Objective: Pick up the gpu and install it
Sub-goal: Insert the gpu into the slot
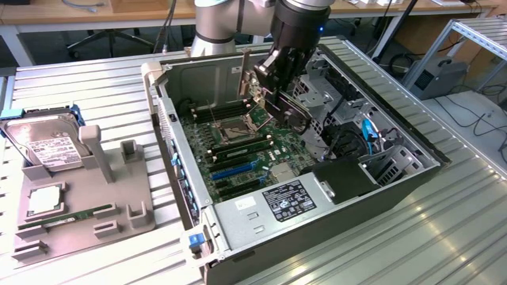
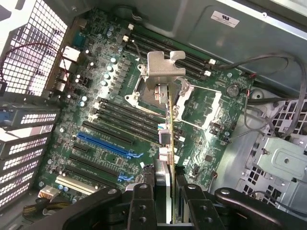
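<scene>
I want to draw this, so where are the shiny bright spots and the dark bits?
Exterior view: light glares off the ribbed metal table on that view's lower right, and the drive corner of the computer case sits in shadow. Wrist view: the perforated grille glows washed-out white, while the end effector gripping the gpu looks nearly black.

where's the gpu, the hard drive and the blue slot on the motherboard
gpu point(image 2: 166, 70), wrist view, on its silver metal bracket
hard drive point(image 1: 54, 151), exterior view, on its white label
blue slot point(image 2: 103, 143), wrist view, on the middle of the slot's length
</scene>
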You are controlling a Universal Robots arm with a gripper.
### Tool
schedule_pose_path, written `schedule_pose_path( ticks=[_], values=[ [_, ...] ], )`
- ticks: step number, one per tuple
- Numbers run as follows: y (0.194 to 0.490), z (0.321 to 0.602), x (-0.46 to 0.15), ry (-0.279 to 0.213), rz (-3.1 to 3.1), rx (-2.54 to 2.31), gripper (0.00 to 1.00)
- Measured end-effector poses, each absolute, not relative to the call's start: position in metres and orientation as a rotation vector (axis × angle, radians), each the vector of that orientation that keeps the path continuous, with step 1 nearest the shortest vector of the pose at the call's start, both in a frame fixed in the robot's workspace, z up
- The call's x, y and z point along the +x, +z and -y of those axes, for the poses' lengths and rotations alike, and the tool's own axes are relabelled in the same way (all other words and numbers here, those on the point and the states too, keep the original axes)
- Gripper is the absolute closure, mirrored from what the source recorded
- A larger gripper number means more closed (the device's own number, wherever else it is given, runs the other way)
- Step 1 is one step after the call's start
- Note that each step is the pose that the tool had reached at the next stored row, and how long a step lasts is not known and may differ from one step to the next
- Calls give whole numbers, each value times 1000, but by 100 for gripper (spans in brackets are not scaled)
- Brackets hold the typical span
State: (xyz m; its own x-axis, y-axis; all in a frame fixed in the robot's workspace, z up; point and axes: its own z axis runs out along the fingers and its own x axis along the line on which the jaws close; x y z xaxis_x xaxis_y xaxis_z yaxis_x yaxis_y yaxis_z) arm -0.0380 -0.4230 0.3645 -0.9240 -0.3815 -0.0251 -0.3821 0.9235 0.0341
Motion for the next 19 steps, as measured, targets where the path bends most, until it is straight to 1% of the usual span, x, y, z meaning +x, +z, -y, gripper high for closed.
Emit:
schedule_pose_path(
  ticks=[19],
  values=[
    [364, 423, -38, 60, -3049, -679, 73]
  ],
)
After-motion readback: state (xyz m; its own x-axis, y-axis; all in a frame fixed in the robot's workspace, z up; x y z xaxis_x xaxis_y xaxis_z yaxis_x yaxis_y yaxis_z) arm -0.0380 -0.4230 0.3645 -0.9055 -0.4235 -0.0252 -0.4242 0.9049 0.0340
